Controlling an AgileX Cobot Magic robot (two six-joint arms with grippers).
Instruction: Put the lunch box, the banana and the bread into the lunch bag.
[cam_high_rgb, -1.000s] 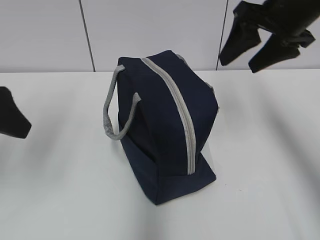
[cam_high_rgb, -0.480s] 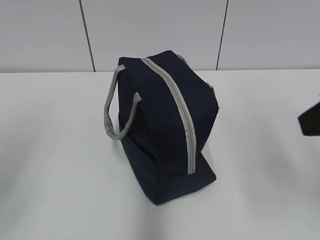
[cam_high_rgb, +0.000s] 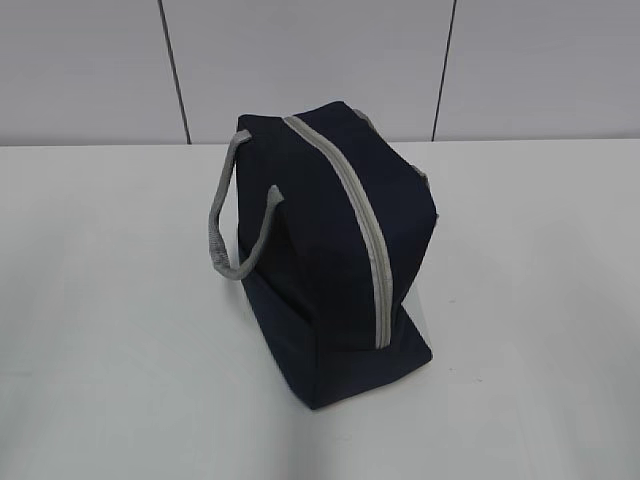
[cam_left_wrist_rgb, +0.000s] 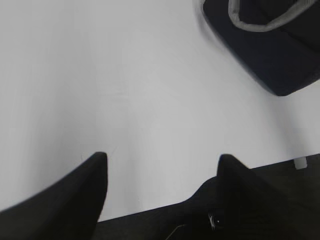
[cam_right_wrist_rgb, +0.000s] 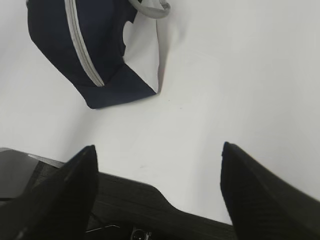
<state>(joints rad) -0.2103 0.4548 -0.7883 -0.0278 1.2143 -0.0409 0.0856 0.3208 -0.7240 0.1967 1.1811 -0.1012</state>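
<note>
Left gripper (cam_left_wrist_rgb: 162, 165): jaws spread wide, nothing between them, hanging over bare white table (cam_left_wrist_rgb: 125, 90) near its front edge. Right gripper (cam_right_wrist_rgb: 157, 157): same, jaws wide apart and empty, also over the table's front edge. Neither arm shows in the exterior view. Lunch bag (cam_high_rgb: 335, 250) sits mid-table, well apart from both grippers: it is at the top right corner of the left wrist view and at the top left of the right wrist view. Bag is navy, with its grey zipper band (cam_high_rgb: 362, 230) running along the top face and looking closed end to end. One grey webbing handle (cam_high_rgb: 225, 215) loops out on the bag's left side. White side panel (cam_right_wrist_rgb: 145, 55) only shows from the right wrist camera. Lunch box, banana, bread: not visible in any view.
</note>
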